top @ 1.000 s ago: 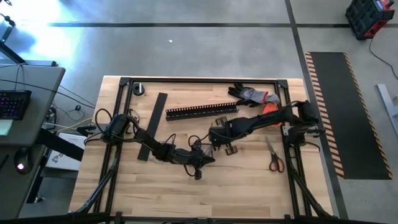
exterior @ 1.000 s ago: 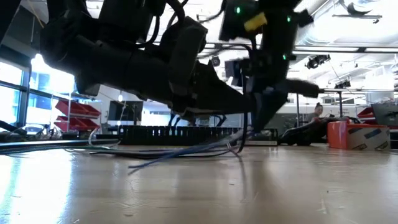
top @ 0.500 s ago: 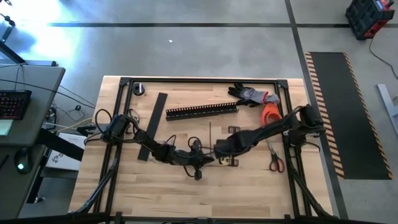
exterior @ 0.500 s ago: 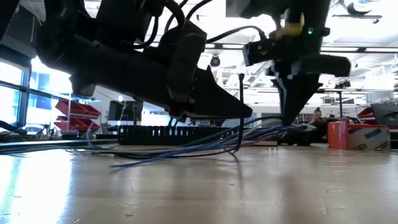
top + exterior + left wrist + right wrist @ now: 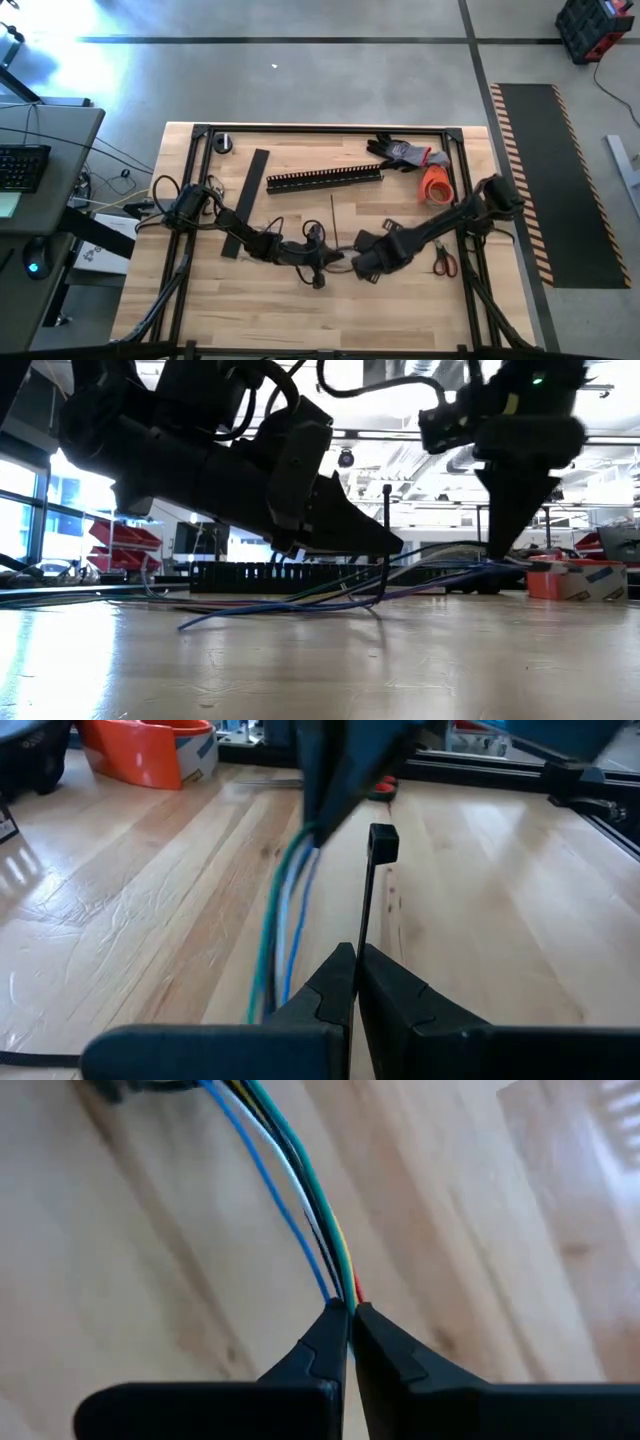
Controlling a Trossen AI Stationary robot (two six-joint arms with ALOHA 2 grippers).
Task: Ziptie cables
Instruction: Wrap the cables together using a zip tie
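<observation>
High view: left gripper low over mid wooden counter, right gripper just beside it; thin dark straight plastic ziptie running up toward long black slotted plastic channel.
Low view: bundle of thin blue, green and white cables strung above the counter between both arms; ziptie standing upright.
Left wrist view: jaws clamped tight on ziptie, its square head up top; cables alongside.
Right wrist view: jaws pinched closed on cable ends.
</observation>
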